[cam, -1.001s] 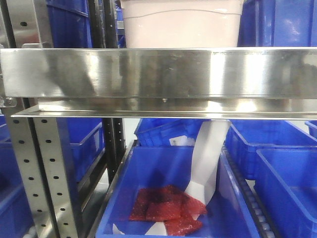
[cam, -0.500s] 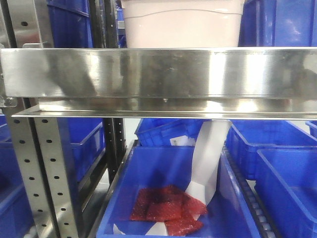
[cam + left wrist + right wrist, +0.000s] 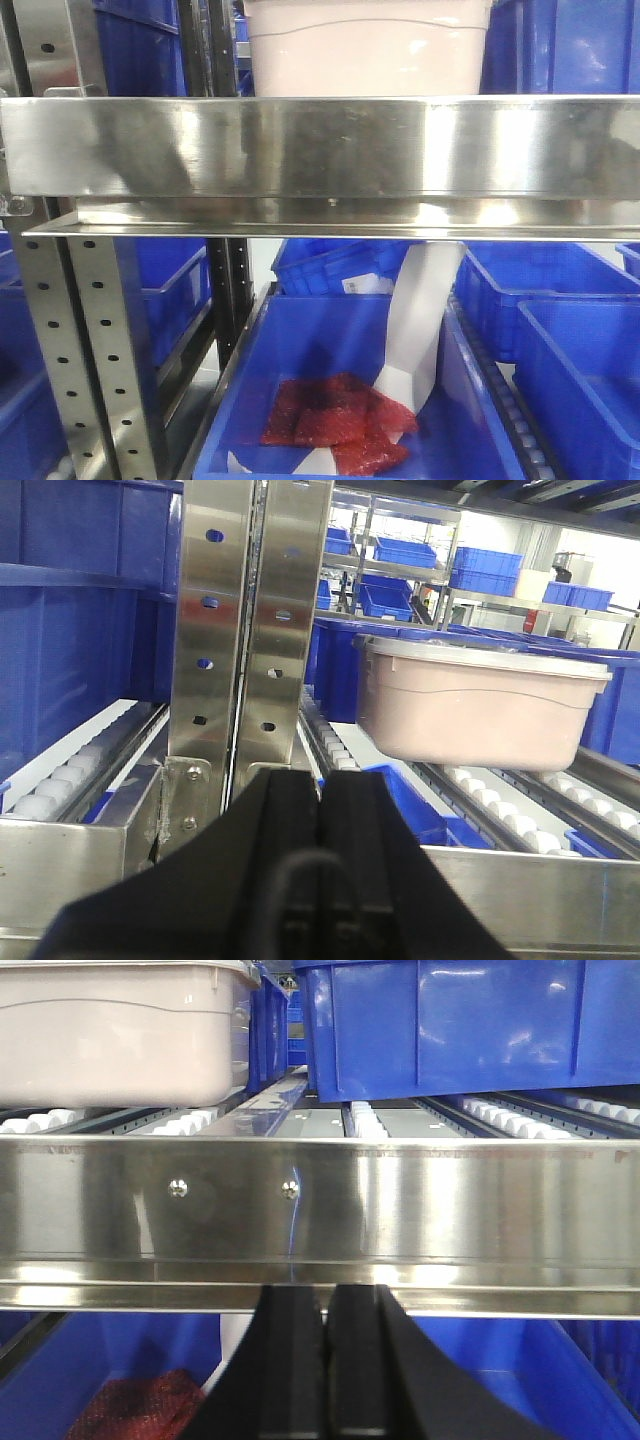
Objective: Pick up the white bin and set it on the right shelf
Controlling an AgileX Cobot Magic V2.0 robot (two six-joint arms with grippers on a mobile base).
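The white bin [image 3: 368,48] sits on the roller bed of the steel right shelf, behind its wide shiny front rail [image 3: 320,145]. It also shows in the left wrist view [image 3: 478,708] at right and in the right wrist view [image 3: 120,1035] at upper left. My left gripper [image 3: 322,780] is shut and empty, in front of the perforated upright post [image 3: 245,630], apart from the bin. My right gripper [image 3: 324,1295] is shut and empty, just below the front rail [image 3: 320,1210].
Blue bins stand beside the white bin [image 3: 470,1025] and on the level below [image 3: 330,400], one holding red mesh bags [image 3: 335,425] and white paper [image 3: 420,325]. White rollers [image 3: 510,820] line the shelf. A perforated post [image 3: 90,350] stands lower left.
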